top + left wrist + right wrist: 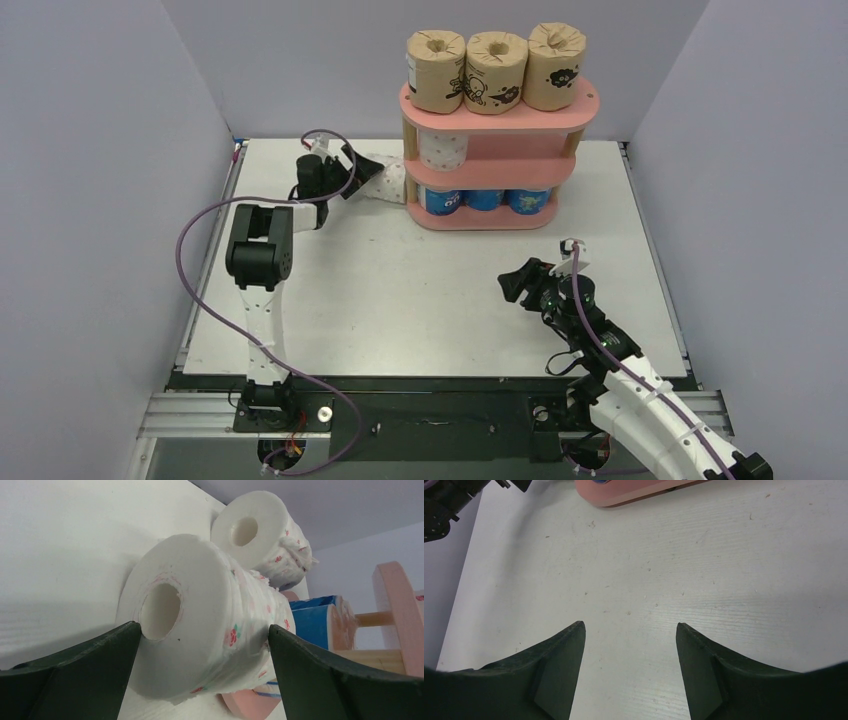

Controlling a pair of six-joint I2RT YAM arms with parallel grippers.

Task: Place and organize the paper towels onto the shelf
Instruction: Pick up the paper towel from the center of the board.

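White table (400, 300), grey walls (100, 150) | left end effector (204, 630) wide astride dotted roll (200, 580) | right end effector (630, 625) empty, parted

White rolls (215, 610) beside the shelf (490, 223) block its left end; front open.

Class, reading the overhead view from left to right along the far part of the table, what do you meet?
Left gripper → white dotted rolls → pink shelf.
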